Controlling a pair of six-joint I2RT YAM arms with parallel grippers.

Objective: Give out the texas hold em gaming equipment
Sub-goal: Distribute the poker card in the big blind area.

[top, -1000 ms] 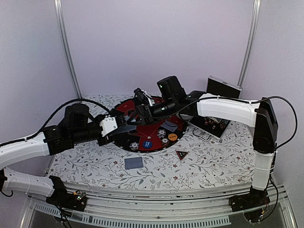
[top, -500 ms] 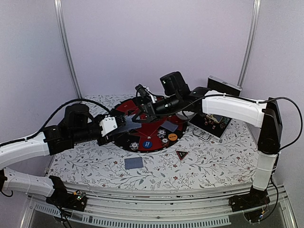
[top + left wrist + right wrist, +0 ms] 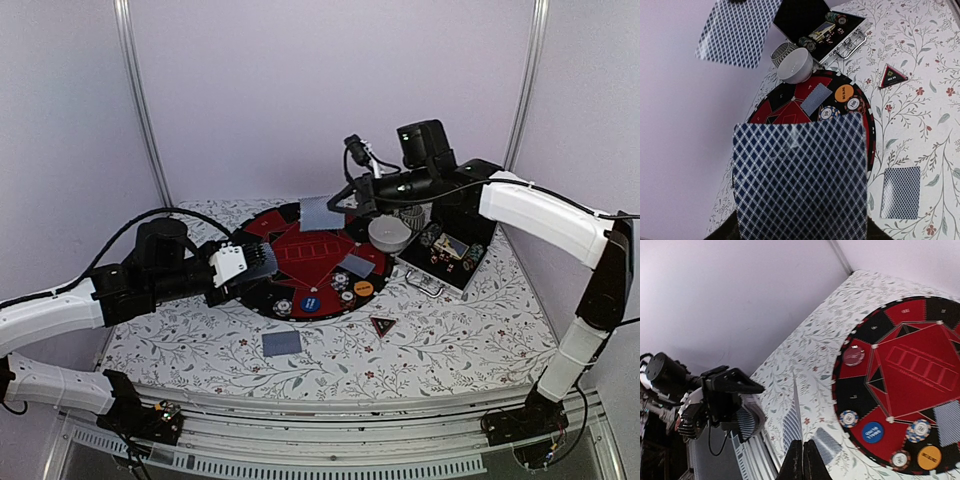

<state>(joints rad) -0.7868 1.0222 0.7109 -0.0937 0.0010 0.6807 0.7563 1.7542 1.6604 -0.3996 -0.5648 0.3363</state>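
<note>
My left gripper (image 3: 255, 263) is shut on a deck of playing cards (image 3: 800, 180) with blue-grey diamond backs, held over the left side of the round red-black board (image 3: 300, 225); the deck hides its fingers in the left wrist view. My right gripper (image 3: 803, 452) is shut on a single card (image 3: 320, 212), raised above the board's far edge. Another card (image 3: 355, 265) lies on the board and one card (image 3: 282, 343) lies on the table. Striped chips (image 3: 285, 307), a blue disc (image 3: 311, 301) and an orange disc (image 3: 364, 288) sit along the board's near rim. The triangular marker (image 3: 383, 325) lies on the cloth.
A white bowl (image 3: 388, 234) stands at the board's right edge, next to an open silver-edged black case (image 3: 470, 262) holding more chips. The flowered tablecloth (image 3: 450, 330) stretches to the right and front. Purple walls close off the back.
My right gripper has shut on one card at the deck and carried it up and to the back right, away from the left gripper. The left arm has stayed put.
</note>
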